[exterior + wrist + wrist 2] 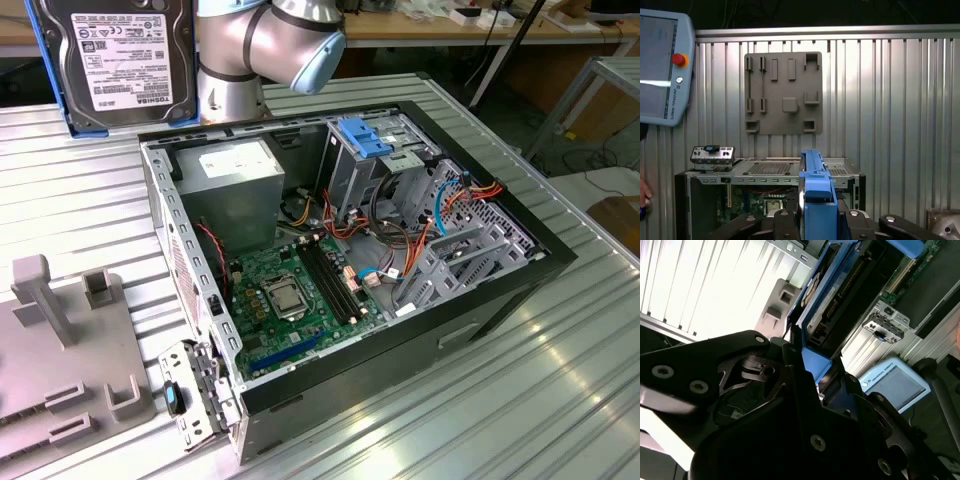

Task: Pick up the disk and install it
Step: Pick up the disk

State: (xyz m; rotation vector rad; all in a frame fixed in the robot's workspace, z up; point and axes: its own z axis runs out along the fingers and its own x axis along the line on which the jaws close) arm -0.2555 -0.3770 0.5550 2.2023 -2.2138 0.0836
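High at the exterior view's far left, above the open computer case [400, 330], the disk [120, 60] hangs upright. The gripper [815, 220] seems to pinch its blue carrier frame edgewise. I judge it rigid, fairly heavy and shock-sensitive; the frame edges are the safest hold, not the labelled face.

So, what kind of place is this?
Probably a robotics lab or workshop: a robot arm has its gripper shut on the disk, an open computer case lies on a ribbed metal table, and workbenches with cables stand behind.
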